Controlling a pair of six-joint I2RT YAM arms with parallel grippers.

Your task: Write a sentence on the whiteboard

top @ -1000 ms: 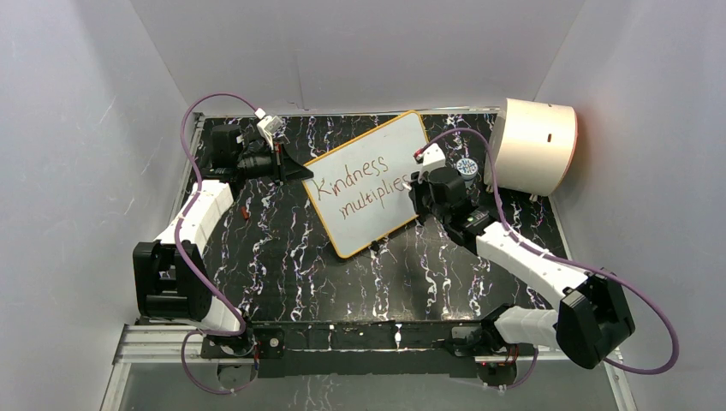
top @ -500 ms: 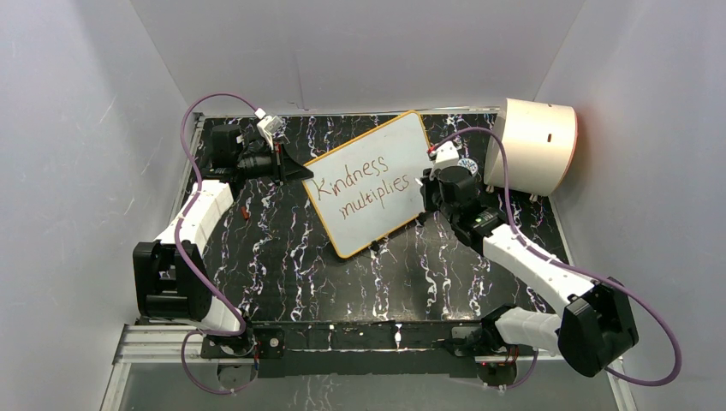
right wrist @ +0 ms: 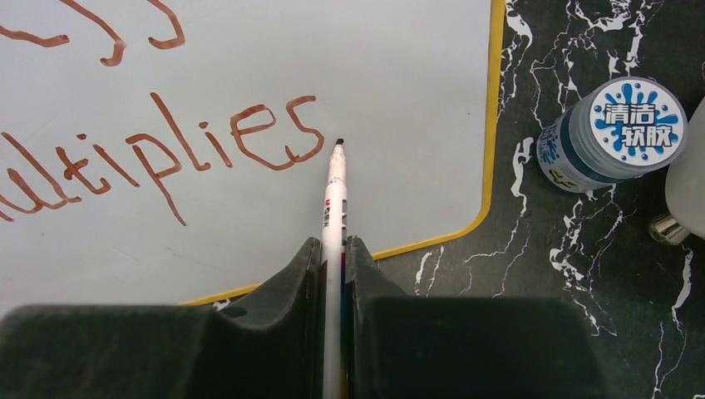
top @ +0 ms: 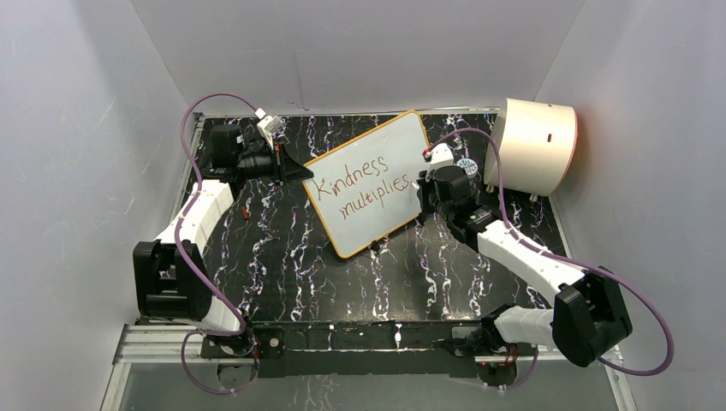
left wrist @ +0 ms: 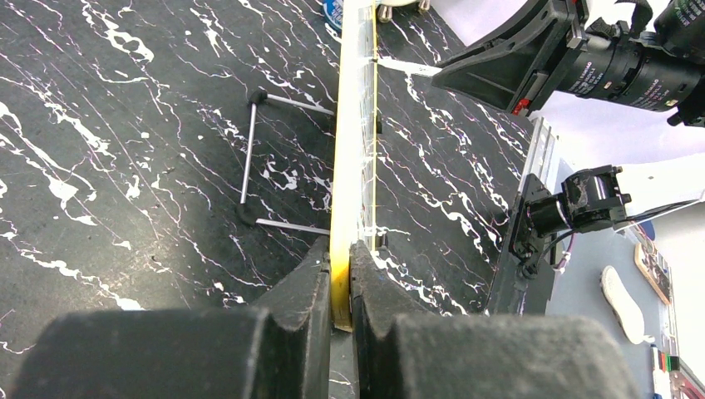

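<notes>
Judging from the sentence (top: pixel 360 188), which reads whole on the whiteboard (top: pixel 389 145) propped on the tabletop (top: pixel 282 248), I reckon the writing is done: my left hand (left wrist: pixel 341 274) clamps its rim, my right hand (right wrist: pixel 334 258) grips the marker (right wrist: pixel 336 199) beside the last letter.

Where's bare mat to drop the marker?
Widest bare mat: between the near edge of the whiteboard and the arm bases. Also between left arm and whiteboard. Crowded: far right, jar and drum.
</notes>
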